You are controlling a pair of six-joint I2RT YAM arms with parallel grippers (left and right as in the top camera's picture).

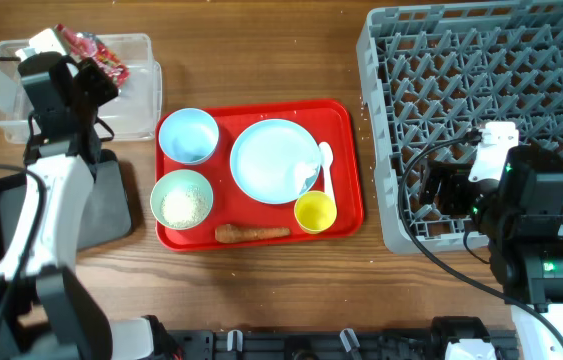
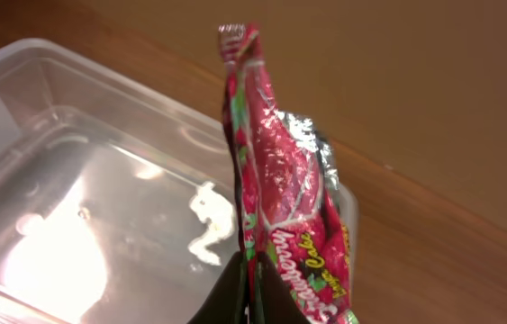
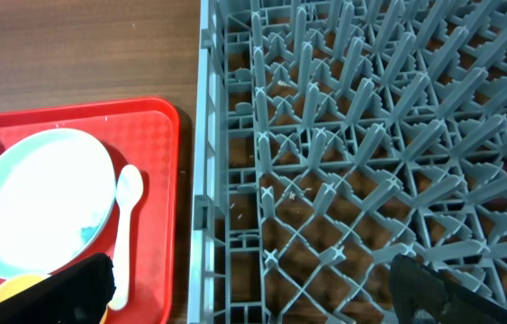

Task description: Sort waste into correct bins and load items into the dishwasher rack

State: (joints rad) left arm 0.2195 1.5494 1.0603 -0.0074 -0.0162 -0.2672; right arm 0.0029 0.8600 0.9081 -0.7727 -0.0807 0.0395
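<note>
Wooden table (image 1: pixel 261 290), red tray (image 1: pixel 261 213) in the middle. On it, nearest first: carrot piece (image 1: pixel 251 233), yellow cup (image 1: pixel 315 211), pale-green bowl (image 1: pixel 182 174) holding rice grains (image 1: pixel 183 206), pale-blue plate (image 1: pixel 275 160) beside a white spoon (image 1: pixel 325 168), white-blue bowl (image 1: pixel 189 135). Right gripper (image 3: pixel 248 292) is spread wide and empty over the near-left edge of the dishwasher rack (image 1: pixel 481 90). Black tray (image 1: pixel 111 200) sits at left. Left gripper (image 1: pixel 69 48) is clamped on the red snack wrapper (image 2: pixel 280 207), above the clear tub (image 2: pixel 55 180), which has a paper scrap (image 2: pixel 208 225) inside.

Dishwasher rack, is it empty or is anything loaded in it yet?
Empty where visible: the dishwasher rack shows only bare pegs in both the overhead and right wrist views; the plate and yellow cup sit on the red tray.
</note>
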